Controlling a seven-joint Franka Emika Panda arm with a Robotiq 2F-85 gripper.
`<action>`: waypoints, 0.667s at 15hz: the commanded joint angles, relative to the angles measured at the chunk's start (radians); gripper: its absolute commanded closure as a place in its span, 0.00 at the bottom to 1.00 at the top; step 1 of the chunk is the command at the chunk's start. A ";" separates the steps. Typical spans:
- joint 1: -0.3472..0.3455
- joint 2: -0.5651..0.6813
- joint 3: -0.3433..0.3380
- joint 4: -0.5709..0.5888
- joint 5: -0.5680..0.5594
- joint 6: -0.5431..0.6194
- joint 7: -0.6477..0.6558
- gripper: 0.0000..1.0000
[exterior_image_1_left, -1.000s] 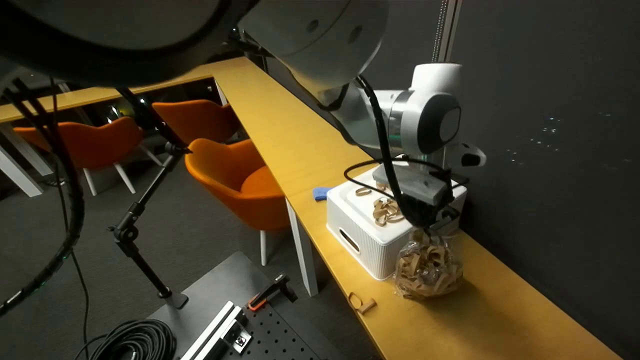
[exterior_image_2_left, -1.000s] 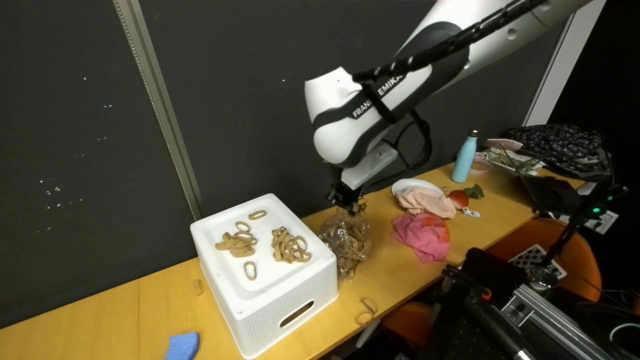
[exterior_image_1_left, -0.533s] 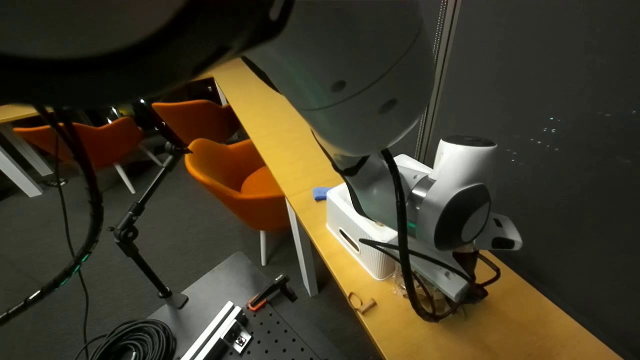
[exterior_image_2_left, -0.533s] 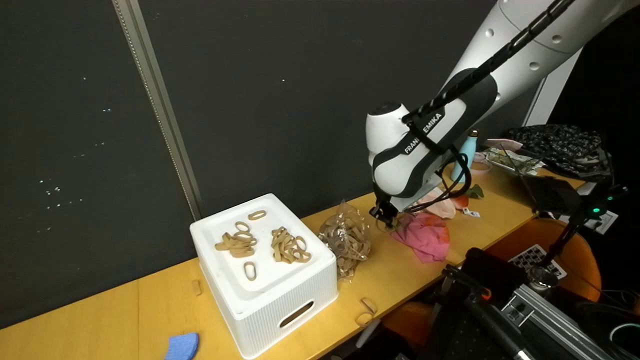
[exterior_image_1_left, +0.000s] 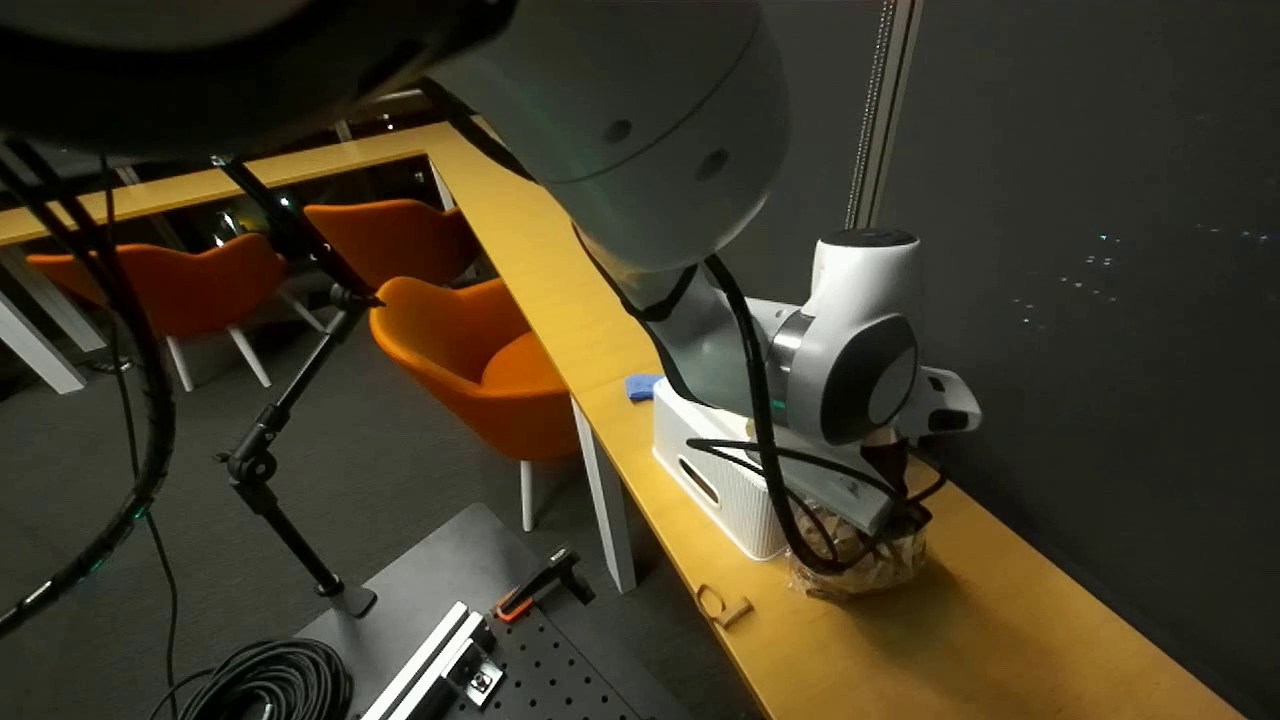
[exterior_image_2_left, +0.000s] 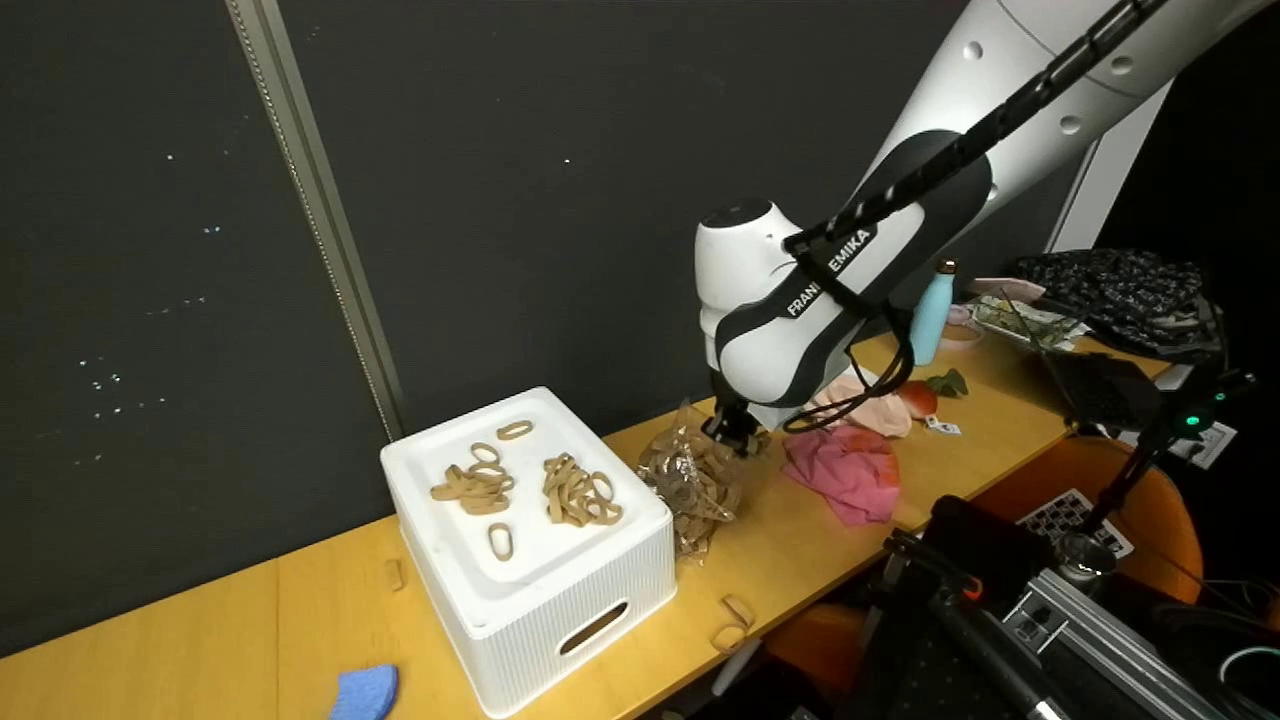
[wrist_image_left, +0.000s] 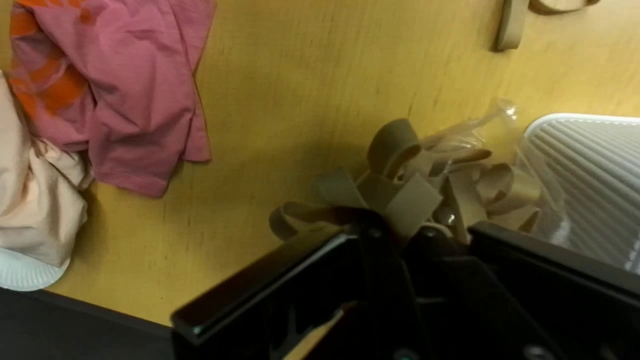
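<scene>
Jaws of your black gripper (exterior_image_2_left: 738, 436) look clamped on flat tan rubber-like bands (wrist_image_left: 283, 223), lower centre of the wrist view, near a clear plastic bag (exterior_image_2_left: 688, 485); likely you are carrying, so check clearance before releasing.

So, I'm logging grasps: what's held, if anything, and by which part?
The gripper seems to hold a tan band, its loop sticking out sideways; the exact pinch is hidden.

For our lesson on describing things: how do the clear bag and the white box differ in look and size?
The clear bag is transparent and crumpled; the white box is opaque, with ribbed walls. The clear bag is smaller than the white box. The white box carries loose tan bands on its top; the clear bag has tan bands inside. Both stand on the table.
</scene>
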 joint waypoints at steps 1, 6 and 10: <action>0.007 0.006 0.004 0.021 -0.026 0.036 -0.003 0.98; -0.008 0.070 0.020 0.105 -0.013 0.070 -0.051 0.98; -0.021 0.156 0.058 0.209 0.011 0.065 -0.103 0.98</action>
